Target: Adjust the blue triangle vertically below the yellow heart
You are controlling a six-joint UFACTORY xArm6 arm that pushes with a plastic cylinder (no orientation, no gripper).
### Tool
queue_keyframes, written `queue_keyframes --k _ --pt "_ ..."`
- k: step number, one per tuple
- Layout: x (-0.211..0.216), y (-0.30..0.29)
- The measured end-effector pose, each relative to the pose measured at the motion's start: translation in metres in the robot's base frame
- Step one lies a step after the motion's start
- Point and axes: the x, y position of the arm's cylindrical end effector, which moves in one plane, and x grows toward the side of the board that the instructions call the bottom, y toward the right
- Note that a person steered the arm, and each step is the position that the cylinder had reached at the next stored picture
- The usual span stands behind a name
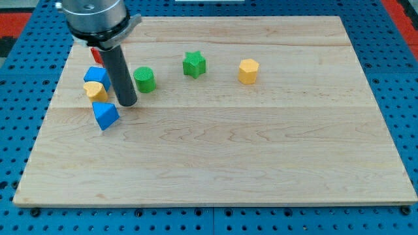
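The blue triangle (105,115) lies near the board's left edge. The yellow heart (95,90) sits just above it, a little to the left, nearly touching it. My tip (127,104) is on the board just right of the heart and up-right of the triangle, a small gap from both. The rod rises from it to the arm's head at the view's top left.
A blue block (96,75) sits right above the heart. A red block (95,54) peeks out behind the rod. A green cylinder (144,79) is right of the rod, a green star (194,64) further right, a yellow hexagon (248,71) beyond.
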Motion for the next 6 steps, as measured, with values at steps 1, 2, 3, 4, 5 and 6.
queue_keyframes --k 1,2,3,4,5,6 --pt "0.021 -0.005" --pt "0.045 0.008" --pt "0.047 0.003" --pt "0.075 -0.059" --pt "0.080 -0.072" --pt "0.079 0.021"
